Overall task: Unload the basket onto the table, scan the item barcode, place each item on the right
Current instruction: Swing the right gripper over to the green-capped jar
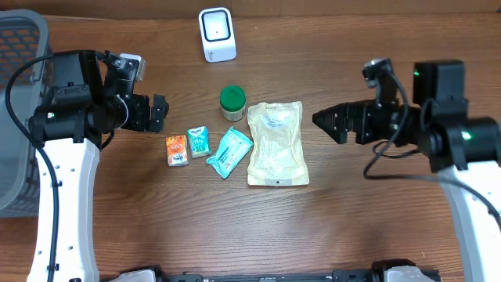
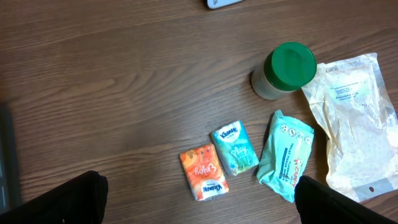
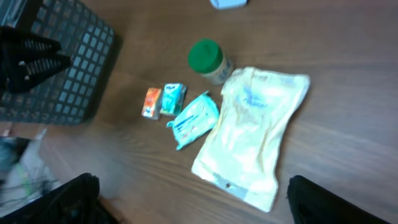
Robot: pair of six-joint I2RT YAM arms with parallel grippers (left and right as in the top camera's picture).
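Several items lie in a row mid-table: an orange tissue pack [image 1: 178, 150], a small teal tissue pack [image 1: 199, 142], a teal wipes pack [image 1: 229, 152], a green-lidded jar [image 1: 232, 102] and a large cream pouch [image 1: 276, 143]. No barcode shows on any of them. A white scanner [image 1: 217, 34] stands upright at the back. My left gripper [image 1: 159, 113] hovers open just left of the tissue packs, with the orange pack [image 2: 202, 172] ahead of its jaws. Right of the pouch [image 3: 252, 134], my right gripper [image 1: 325, 121] is open and holds nothing.
A dark mesh basket [image 1: 19, 117] stands at the table's left edge, behind my left arm. Bare wood shows in front of the items and to the right of the pouch.
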